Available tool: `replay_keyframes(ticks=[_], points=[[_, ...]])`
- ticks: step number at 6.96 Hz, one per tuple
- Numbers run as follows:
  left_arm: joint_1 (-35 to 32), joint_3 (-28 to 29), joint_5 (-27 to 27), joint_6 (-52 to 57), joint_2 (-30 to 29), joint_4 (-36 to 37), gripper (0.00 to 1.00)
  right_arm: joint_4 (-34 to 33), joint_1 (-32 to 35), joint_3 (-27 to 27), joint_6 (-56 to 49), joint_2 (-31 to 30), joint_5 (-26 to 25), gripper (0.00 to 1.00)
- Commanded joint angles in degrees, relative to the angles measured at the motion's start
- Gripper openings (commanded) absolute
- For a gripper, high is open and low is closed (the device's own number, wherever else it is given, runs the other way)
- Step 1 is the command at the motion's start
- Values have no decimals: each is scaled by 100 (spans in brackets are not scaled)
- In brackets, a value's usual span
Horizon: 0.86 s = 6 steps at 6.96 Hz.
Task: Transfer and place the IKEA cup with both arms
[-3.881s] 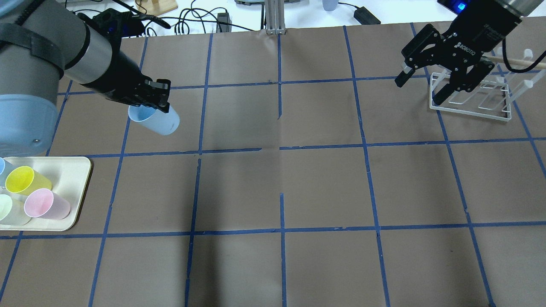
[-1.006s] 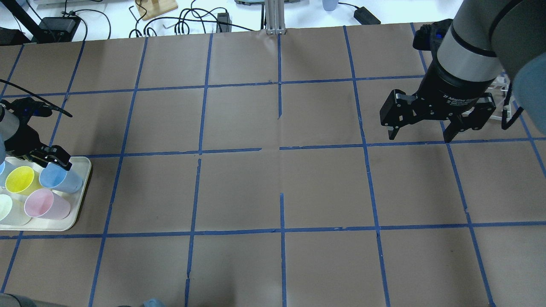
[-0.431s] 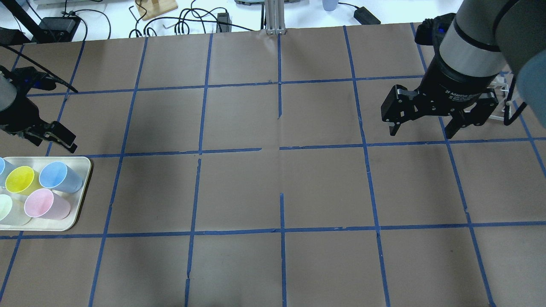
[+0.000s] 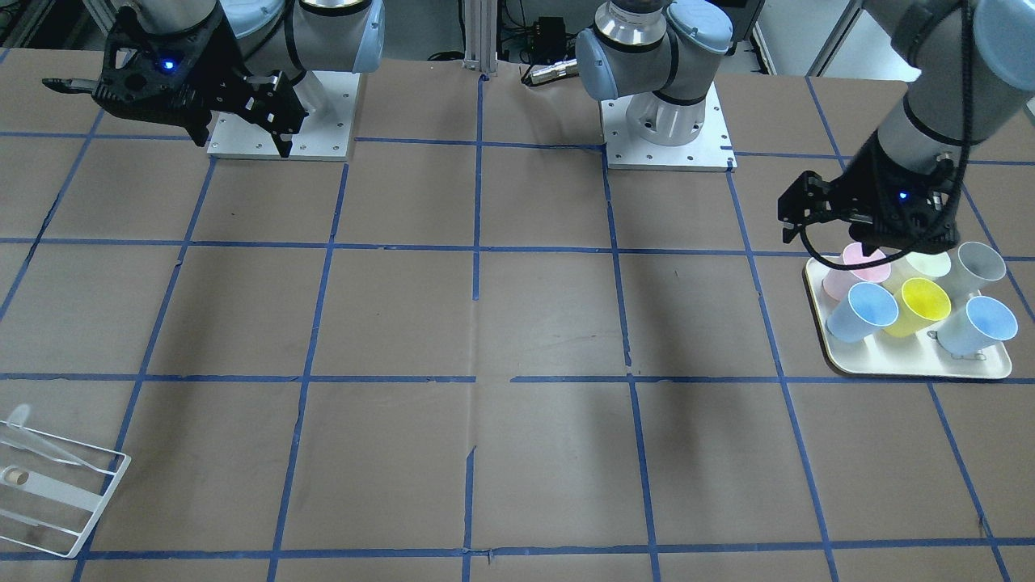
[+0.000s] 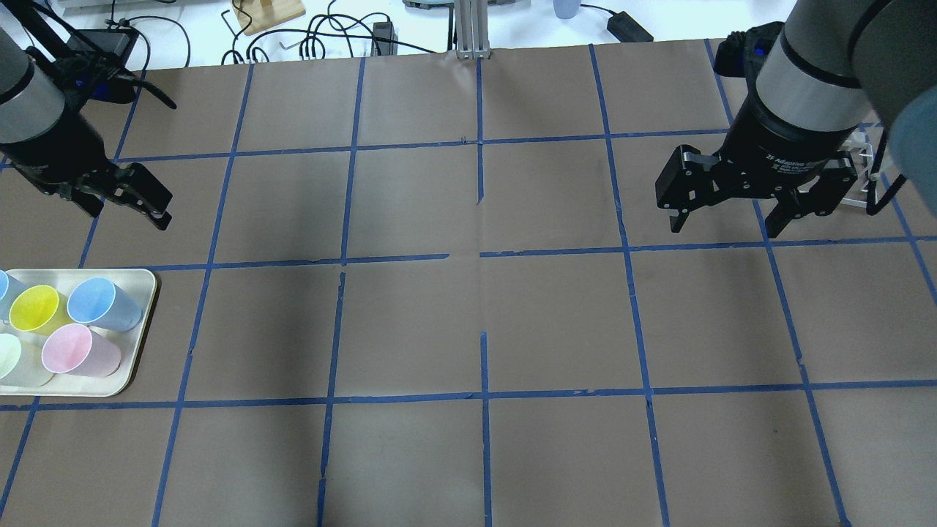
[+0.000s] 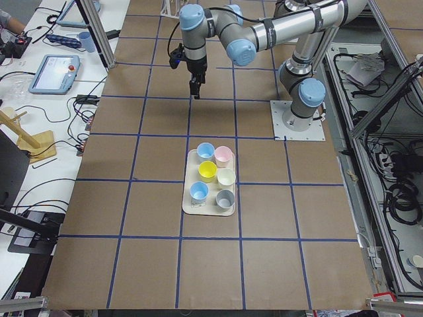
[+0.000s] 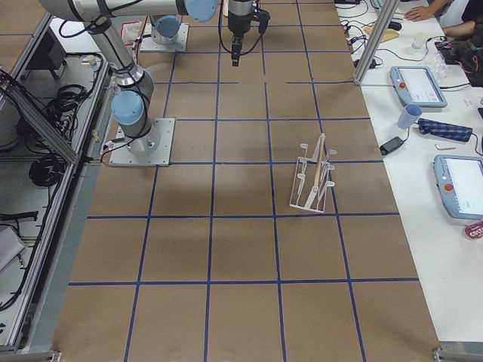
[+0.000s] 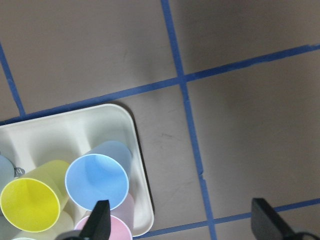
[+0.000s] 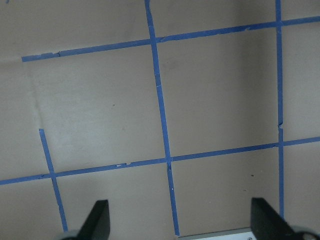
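The pale sky-blue IKEA cup (image 5: 102,304) stands upright on the cream tray (image 5: 143,322), in the corner towards the table's middle. It also shows in the front view (image 4: 865,311) and the left wrist view (image 8: 97,180). My left gripper (image 5: 130,218) is open and empty. It hangs above the table just beyond the tray, apart from the cup, and also shows in the front view (image 4: 829,242). My right gripper (image 5: 723,228) is open and empty over the far right of the table, and also shows in the front view (image 4: 241,144).
The tray also holds a yellow cup (image 5: 36,309), a pink cup (image 5: 73,351), a pale green cup (image 5: 7,355), a second blue cup (image 4: 978,323) and a grey cup (image 4: 980,263). A white wire rack (image 4: 48,493) stands behind the right gripper. Cables lie along the table's far edge.
My left gripper carried the blue cup to the tray, let go of it there, and has lifted away towards the far side. My right gripper has shifted a little and turned.
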Motion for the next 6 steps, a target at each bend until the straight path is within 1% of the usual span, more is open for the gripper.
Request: replay_keyframes(ticks=[1, 4, 6], points=[[-897, 161, -42, -1207, 140, -174, 100, -4, -7, 0, 0, 5, 4, 100], [-1926, 318, 1, -2660, 132, -122, 100, -4, -16, 0, 0, 13, 4, 100], [-2043, 451, 2, -2690, 132, -130, 100, 5, -16, 0, -9, 5, -5, 100]])
